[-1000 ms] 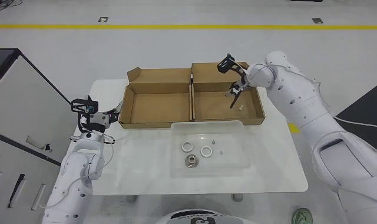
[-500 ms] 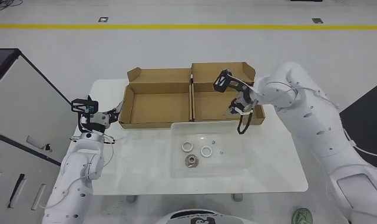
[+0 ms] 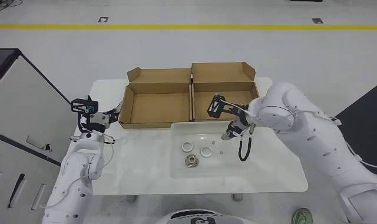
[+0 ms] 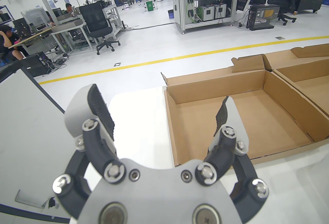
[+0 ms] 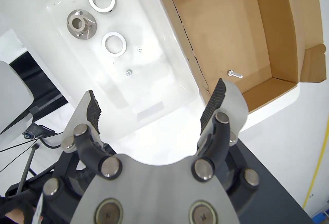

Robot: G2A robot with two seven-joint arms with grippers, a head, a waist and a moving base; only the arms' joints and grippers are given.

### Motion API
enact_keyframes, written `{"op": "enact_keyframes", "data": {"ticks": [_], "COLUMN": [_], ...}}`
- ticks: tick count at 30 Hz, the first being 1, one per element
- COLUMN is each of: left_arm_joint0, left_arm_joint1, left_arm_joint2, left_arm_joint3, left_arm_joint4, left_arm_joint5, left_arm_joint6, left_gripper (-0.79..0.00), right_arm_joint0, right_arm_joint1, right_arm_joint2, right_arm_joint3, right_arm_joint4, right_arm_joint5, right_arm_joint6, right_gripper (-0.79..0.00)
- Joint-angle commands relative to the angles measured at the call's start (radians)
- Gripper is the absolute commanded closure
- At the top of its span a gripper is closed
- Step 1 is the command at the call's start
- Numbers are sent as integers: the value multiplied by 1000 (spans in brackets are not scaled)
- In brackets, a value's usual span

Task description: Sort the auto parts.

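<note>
– Auto parts [image 3: 191, 161], seen from above?
– They lie in the white tray [image 3: 177, 127] on the counter [image 3: 141, 159], at 6 o'clock of the right box [image 3: 227, 103]. The right hand [image 3: 230, 131] hangs above the tray, at 2 o'clock of the parts. The left hand [image 3: 113, 114] sits at 9 o'clock of the left box [image 3: 158, 106].
– And the left wrist?
– Left hand released, fingers [image 4: 99, 104] spread, grasping nothing, just beside the left box.
– Right wrist?
– Right hand released too, empty. Below it the tray holds two rings [image 5: 104, 44], a flange [image 5: 88, 27] and two small nuts [image 5: 129, 72]; a bolt [image 5: 234, 74] lies alone in the right box.
</note>
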Motion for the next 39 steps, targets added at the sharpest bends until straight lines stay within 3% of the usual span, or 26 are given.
{"op": "enact_keyframes", "data": {"ticks": [1, 14, 24, 27, 29, 32, 39], "left_arm_joint0": [0, 0, 0, 0, 0, 0, 0], "left_arm_joint1": [0, 0, 0, 0, 0, 0, 0], "left_arm_joint2": [0, 0, 0, 0, 0, 0, 0], "left_arm_joint3": [0, 0, 0, 0, 0, 0, 0], "left_arm_joint4": [0, 0, 0, 0, 0, 0, 0], "left_arm_joint5": [0, 0, 0, 0, 0, 0, 0], "left_arm_joint6": [0, 0, 0, 0, 0, 0, 0], "left_gripper": [-785, -785, -785, -785, -785, -785, -785], "right_arm_joint0": [0, -13, 6, 7, 4, 0, -2], "right_arm_joint1": [0, -10, -23, -26, -27, -29, -37], "right_arm_joint2": [0, -90, -182, -192, -197, -205, -239], "right_arm_joint3": [0, -40, 47, 69, 84, 106, 157], "right_arm_joint4": [0, -28, -31, -21, -17, -16, -23], "right_arm_joint5": [0, 17, 32, 31, 29, 24, 19], "right_arm_joint6": [0, 17, 17, 11, 7, 1, -1], "right_gripper": [-785, -785, -785, -696, -585, -483, -382]}}
